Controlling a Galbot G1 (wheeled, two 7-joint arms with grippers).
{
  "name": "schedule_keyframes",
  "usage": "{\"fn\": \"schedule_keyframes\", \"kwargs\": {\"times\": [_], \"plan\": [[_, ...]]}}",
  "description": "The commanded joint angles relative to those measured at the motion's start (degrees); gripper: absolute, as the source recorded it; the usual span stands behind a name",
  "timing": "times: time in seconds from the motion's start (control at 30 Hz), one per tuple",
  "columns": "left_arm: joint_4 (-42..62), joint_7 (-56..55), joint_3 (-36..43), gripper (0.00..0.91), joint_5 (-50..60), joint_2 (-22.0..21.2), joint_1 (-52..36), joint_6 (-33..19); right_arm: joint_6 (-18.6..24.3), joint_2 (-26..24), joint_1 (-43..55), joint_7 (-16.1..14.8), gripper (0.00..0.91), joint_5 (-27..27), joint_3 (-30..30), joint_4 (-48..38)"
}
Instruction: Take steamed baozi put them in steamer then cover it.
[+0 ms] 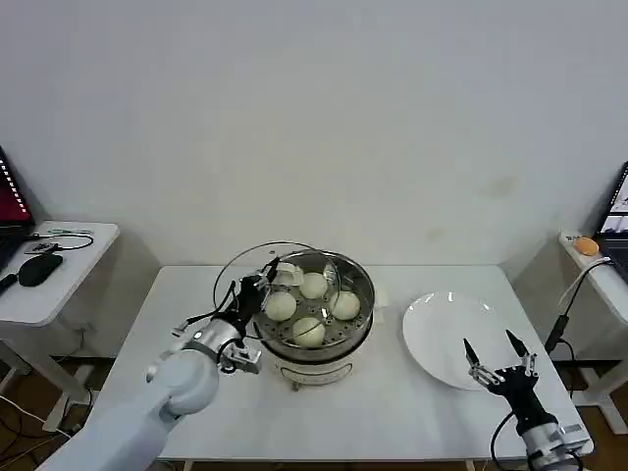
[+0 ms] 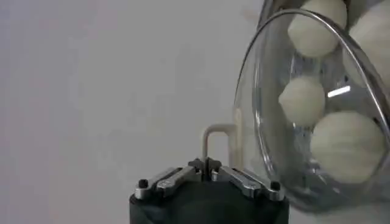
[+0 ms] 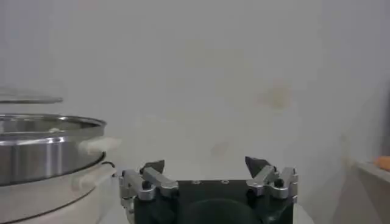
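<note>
Several cream-white baozi (image 1: 313, 286) lie on the perforated tray inside the shiny steamer (image 1: 324, 345) at the table's middle. The clear glass cover (image 1: 238, 272) is held in the air over the steamer's left part. My left gripper (image 1: 257, 287) is shut on its cream handle. In the left wrist view the gripper (image 2: 207, 164) pinches the thin handle (image 2: 214, 136), and baozi (image 2: 302, 100) show through the cover's glass (image 2: 259, 131). My right gripper (image 1: 496, 355) stands open and holds nothing above the near edge of the white plate (image 1: 439, 329). In the right wrist view that gripper (image 3: 207, 164) stands apart from the steamer (image 3: 42, 146).
The white table (image 1: 392, 412) has bare room in front of the steamer and to its left. A side desk (image 1: 49, 285) with a black mouse stands at the far left. Another small desk (image 1: 589, 257) with a cable stands at the far right.
</note>
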Motion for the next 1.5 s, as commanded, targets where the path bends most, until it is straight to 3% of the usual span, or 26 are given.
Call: {"fn": "schedule_keyframes", "kwargs": {"times": [0.03,0.37,1.5], "plan": [[0.8,0.2,4.7,0.0,0.3,-1.5,-3.0,1.6,0.1,0.1,-0.2,0.0,0.907,0.0,0.0,0.0],[1.5,1.1,7.9,0.0,1.7,-3.0,-5.5,6.1,0.4,0.2,-0.2,-0.2,0.907,-0.3,0.1,-0.3],[4.4,0.1,10.9,0.0,1.6,-6.7,-7.0,7.2,1.0,0.2,-0.8,-0.5,0.907,-0.4,0.5,-0.5]]}}
